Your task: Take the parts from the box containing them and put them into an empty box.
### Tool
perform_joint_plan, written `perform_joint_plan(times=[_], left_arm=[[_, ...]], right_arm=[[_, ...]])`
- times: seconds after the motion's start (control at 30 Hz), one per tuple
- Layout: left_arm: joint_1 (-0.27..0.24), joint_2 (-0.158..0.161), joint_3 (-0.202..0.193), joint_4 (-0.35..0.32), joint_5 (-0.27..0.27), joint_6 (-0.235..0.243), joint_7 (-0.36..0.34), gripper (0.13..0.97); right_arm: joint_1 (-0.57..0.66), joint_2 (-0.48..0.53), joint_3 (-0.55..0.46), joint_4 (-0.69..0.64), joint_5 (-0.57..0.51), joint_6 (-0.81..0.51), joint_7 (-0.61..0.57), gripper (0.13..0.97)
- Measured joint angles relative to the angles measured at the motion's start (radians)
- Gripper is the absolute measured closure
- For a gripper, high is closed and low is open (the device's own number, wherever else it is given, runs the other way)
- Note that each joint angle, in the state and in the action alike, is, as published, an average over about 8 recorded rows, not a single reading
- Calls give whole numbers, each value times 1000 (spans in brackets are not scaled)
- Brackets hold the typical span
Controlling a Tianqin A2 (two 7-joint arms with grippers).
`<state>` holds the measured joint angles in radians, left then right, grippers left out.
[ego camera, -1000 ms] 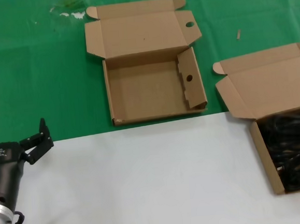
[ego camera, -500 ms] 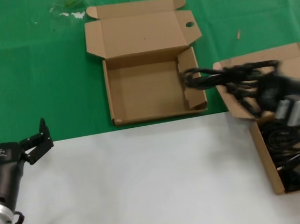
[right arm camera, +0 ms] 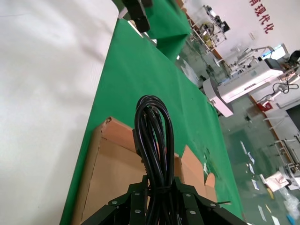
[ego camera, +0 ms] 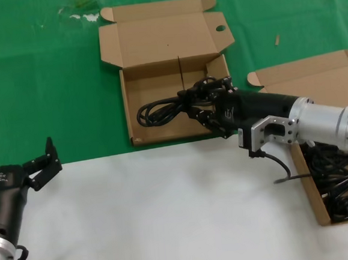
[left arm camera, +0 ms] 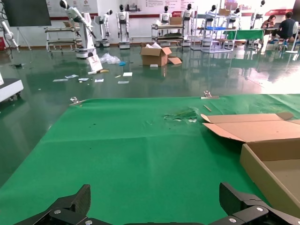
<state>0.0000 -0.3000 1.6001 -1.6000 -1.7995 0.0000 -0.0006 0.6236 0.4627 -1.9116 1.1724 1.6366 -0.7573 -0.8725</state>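
Over the empty box, the right gripper holds one cable bundle, fingers clamped on it. Transfer step underway; next move calls for lowering and release. Remaining parts lie in the source box. Left gripper is parked, fingers apart.

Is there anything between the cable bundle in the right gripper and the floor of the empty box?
Nothing visible. The right gripper holds the cable bundle over the empty box, whose open floor below shows only bare cardboard.
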Motion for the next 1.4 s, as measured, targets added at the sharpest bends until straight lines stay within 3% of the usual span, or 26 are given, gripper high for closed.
perform_joint_plan(times=[0.37, 0.63, 0.77, 1.4], left_arm=[[0, 0, 0, 0, 0, 0, 0, 132], [0, 0, 0, 0, 0, 0, 0, 132], [0, 0, 0, 0, 0, 0, 0, 132], [0, 0, 0, 0, 0, 0, 0, 132]], right_arm=[[18, -13, -6, -30, -1, -6, -22, 832], [18, -13, -6, -30, -1, -6, -22, 742], [18, -13, -6, -30, -1, -6, -22, 742], [18, -13, -6, -30, -1, -6, -22, 364]])
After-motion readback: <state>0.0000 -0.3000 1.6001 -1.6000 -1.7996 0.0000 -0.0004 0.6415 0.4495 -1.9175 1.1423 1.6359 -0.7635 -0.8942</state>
